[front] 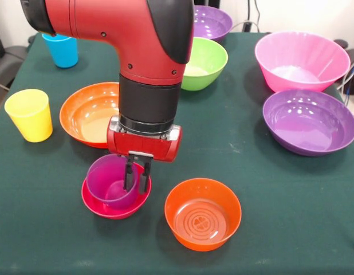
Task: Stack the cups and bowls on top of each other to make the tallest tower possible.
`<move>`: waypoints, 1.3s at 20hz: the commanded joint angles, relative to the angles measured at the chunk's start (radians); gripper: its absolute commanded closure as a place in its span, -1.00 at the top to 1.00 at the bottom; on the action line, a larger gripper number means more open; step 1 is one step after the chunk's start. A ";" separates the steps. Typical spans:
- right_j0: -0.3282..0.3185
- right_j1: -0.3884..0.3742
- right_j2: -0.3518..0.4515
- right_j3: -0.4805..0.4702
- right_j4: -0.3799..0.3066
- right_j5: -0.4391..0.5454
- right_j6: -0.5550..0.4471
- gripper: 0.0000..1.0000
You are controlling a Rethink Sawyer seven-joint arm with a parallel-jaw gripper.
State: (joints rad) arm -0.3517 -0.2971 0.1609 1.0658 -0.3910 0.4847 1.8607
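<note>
Straddling purple cup (110, 182) rim (end effector (136, 183))

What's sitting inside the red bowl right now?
The purple cup sits tilted in the red bowl. The gripper has its fingers over the cup's rim. The cup hides the bowl's floor.

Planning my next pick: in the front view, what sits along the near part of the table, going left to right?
yellow cup → red bowl with the purple cup in it, the gripper at its rim → small orange bowl → purple bowl.
</note>
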 commanded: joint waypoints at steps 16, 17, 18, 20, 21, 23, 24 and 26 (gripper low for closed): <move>-0.020 0.035 0.068 -0.006 0.012 0.160 -0.114 1.00; -0.019 0.036 0.068 -0.010 0.012 0.163 -0.114 1.00; -0.018 0.037 0.068 -0.014 0.013 0.166 -0.114 1.00; -0.015 0.043 0.069 -0.030 0.014 0.173 -0.115 1.00; -0.014 0.048 0.070 -0.042 0.014 0.179 -0.116 1.00; -0.012 0.055 0.072 -0.060 0.015 0.190 -0.119 1.00; -0.012 0.057 0.074 -0.066 0.016 0.194 -0.121 1.00; -0.012 0.060 0.075 -0.074 0.015 0.200 -0.123 1.00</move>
State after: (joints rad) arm -0.3668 -0.2717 0.1674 1.0269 -0.3688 0.5310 1.8607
